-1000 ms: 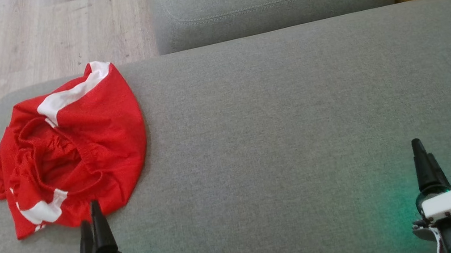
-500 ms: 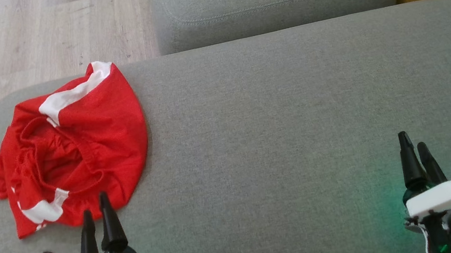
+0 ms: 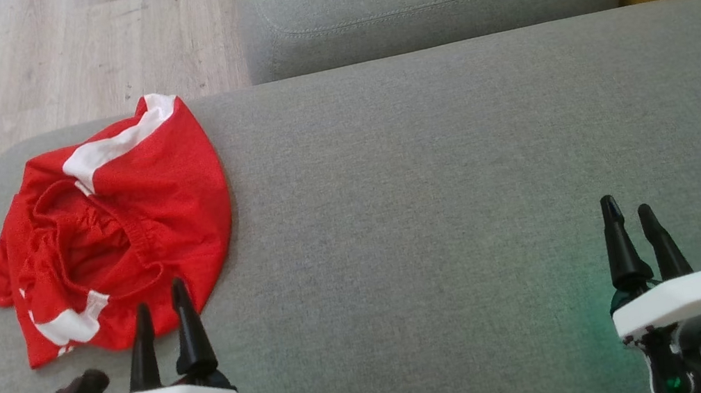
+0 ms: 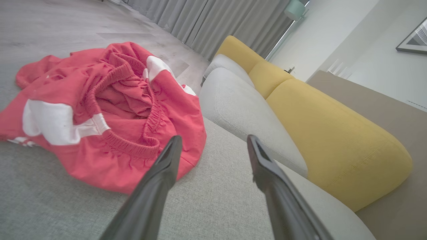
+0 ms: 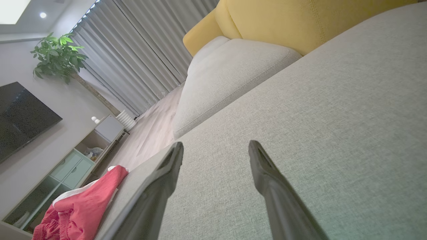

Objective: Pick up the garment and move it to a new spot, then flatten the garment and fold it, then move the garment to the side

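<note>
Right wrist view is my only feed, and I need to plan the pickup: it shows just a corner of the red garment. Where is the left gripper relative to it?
Observer: The left gripper is open, with its fingertips at the near edge of the garment. I cannot tell whether they touch it.
Operator: How does the cloth lie?
Observer: It is crumpled in a heap, with the elastic waistband gaping upward.
Operator: And where on the sofa?
Observer: It lies at the left end of the grey cushion, far across from the right gripper.
</note>
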